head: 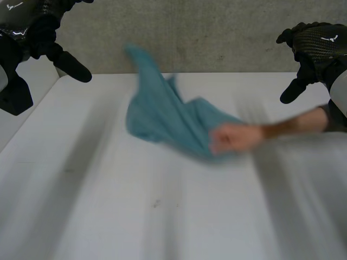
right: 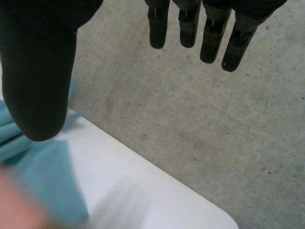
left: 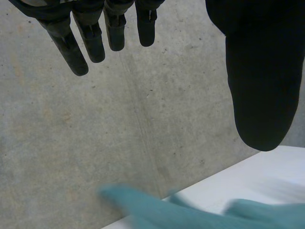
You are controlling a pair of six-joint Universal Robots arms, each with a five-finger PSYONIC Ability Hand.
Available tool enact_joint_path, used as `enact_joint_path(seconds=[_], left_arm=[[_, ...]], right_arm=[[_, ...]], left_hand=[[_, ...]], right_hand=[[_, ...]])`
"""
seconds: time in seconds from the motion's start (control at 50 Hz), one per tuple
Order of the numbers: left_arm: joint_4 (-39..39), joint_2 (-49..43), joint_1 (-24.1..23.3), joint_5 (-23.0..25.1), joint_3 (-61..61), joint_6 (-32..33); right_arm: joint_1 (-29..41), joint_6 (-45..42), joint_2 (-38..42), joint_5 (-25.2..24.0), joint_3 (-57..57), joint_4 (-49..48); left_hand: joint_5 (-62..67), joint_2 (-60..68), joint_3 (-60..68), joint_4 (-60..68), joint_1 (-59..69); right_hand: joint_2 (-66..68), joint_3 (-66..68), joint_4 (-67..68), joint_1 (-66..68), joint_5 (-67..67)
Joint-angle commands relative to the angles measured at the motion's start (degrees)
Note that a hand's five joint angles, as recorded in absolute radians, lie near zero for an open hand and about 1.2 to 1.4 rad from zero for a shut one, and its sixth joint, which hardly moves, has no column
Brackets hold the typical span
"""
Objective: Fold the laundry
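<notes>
I am holding my left hand (head: 46,32) and right hand (head: 317,46) raised, fingers (left: 71,47) released. A person's hand (head: 233,138) is gripping the teal cloth (head: 162,116); reaching now is risking collision.

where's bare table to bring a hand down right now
The near half of the table, in front of the teal cloth, is bare, as is the strip between cloth and the table's left edge, below the left hand. Crowded: the far middle, where a person's hand grips the cloth, forearm crossing the right side below the right hand.
</notes>
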Motion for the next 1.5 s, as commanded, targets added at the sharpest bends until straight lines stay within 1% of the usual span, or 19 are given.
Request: enact_joint_path(seconds=[0.02,0.48,0.6,0.64,0.72,0.78,0.82,0.9,0.94,0.96,1.12,1.2,1.24,1.28,1.32,1.4,1.42,1.48,1.5], left_arm=[[1.4,0.0,0.0,0.0,-0.8,0.1],[2.6,-1.0,-0.5,0.1,-2.6,0.2],[2.9,-5.8,-1.9,0.0,-3.5,0.0],[2.8,-6.7,-2.4,-0.1,-3.4,-0.1],[2.2,-13.1,-6.0,-1.1,-3.2,-0.4],[1.0,-18.0,-8.5,-2.5,-3.2,-0.7],[-0.3,-21.5,-10.3,-4.6,-3.4,-1.0],[-1.3,-25.8,-11.6,-7.0,-4.4,-2.4],[-1.1,-28.0,-11.8,-7.8,-5.7,-4.5],[-1.0,-29.3,-12.0,-8.1,-6.5,-6.0],[1.2,-34.4,-14.1,-8.1,-7.1,-11.1],[2.5,-35.5,-14.8,-8.0,-6.9,-12.3],[2.9,-35.9,-15.3,-8.0,-6.8,-12.3],[3.5,-36.8,-16.2,-8.0,-6.5,-12.2],[4.1,-37.3,-16.6,-8.0,-6.3,-12.2],[5.7,-38.2,-17.1,-8.2,-6.1,-11.9],[6.5,-38.3,-17.2,-8.3,-6.1,-11.9],[7.8,-38.2,-17.5,-8.6,-6.3,-11.8],[8.5,-38.0,-17.5,-9.1,-6.6,-11.6]], right_arm=[[0.0,0.0,-0.1,-0.1,0.2,0.0],[0.9,-0.7,0.5,-0.7,0.0,-0.1],[1.2,-6.9,2.1,-2.3,0.7,0.5],[1.5,-11.7,4.2,-2.9,1.8,0.2],[3.5,-16.4,6.2,-3.0,2.3,-0.1],[4.6,-17.4,7.0,-3.2,2.5,-0.1],[6.2,-17.8,9.4,-5.2,2.8,-0.1],[6.7,-17.7,12.4,-8.8,2.0,0.5],[7.0,-16.5,15.9,-12.8,0.1,0.6],[7.0,-16.0,16.9,-13.6,-0.7,0.6],[7.9,-7.8,28.8,-16.0,-15.2,4.9],[8.0,-6.8,35.8,-18.1,-23.9,10.6],[8.0,-6.7,37.1,-18.7,-25.6,11.7],[7.9,-6.6,42.3,-20.6,-31.8,16.1],[7.8,-6.4,44.6,-21.2,-34.8,18.1],[8.0,-4.9,50.0,-22.1,-42.2,22.6],[7.9,-4.7,50.7,-22.5,-43.2,23.2],[7.8,-4.3,53.6,-24.7,-46.5,25.7],[7.8,-4.2,54.2,-25.4,-47.1,26.3]], left_hand=[[-2.7,-1.8,-2.4,-1.9,-1.4],[-2.7,-1.8,-2.4,-1.9,-1.4],[-0.6,0.3,-0.4,0.1,0.7],[0.7,1.7,1.0,1.5,2.0],[2.6,3.5,2.8,3.3,3.9],[3.9,4.8,4.2,4.7,5.2],[3.4,4.3,3.7,4.2,4.7],[3.1,4.0,3.3,3.8,4.4],[3.2,4.2,3.5,4.0,4.6],[3.2,4.2,3.5,4.0,4.6],[7.8,8.7,8.0,8.5,9.1],[12.2,13.1,12.4,12.9,13.5],[12.5,13.4,12.8,13.3,13.8],[12.7,13.6,12.9,13.4,14.0],[13.8,14.8,14.1,14.6,15.2],[28.9,29.9,29.2,29.7,30.2],[41.3,42.2,41.6,42.1,42.6],[56.0,56.9,56.3,56.8,57.3],[65.9,66.8,66.1,66.6,67.2]], right_hand=[[-2.8,-2.4,-3.4,-2.1,-3.3],[-2.8,-2.4,-3.4,-2.1,-3.3],[-2.8,-2.4,-3.4,-2.1,-3.3],[-2.8,-2.4,-3.4,-2.1,-3.3],[-2.8,-2.4,-3.4,-2.1,-3.3],[-2.8,-2.4,-3.4,-2.1,-3.3],[-2.8,-2.4,-3.4,-2.1,-3.3],[-2.8,-2.4,-3.4,-2.1,-3.3],[-2.8,-2.4,-3.4,-2.1,-3.3],[-2.8,-2.4,-3.4,-2.1,-3.3],[1.3,1.7,0.7,2.0,0.9],[2.2,2.5,1.5,2.9,1.7],[2.2,2.5,1.5,2.9,1.7],[2.2,2.5,1.5,2.9,1.7],[2.2,2.5,1.5,2.9,1.7],[2.3,2.7,1.7,3.0,1.9],[2.3,2.7,1.7,3.0,1.9],[2.5,2.9,1.9,3.2,2.0],[2.5,2.9,1.9,3.2,2.0]])
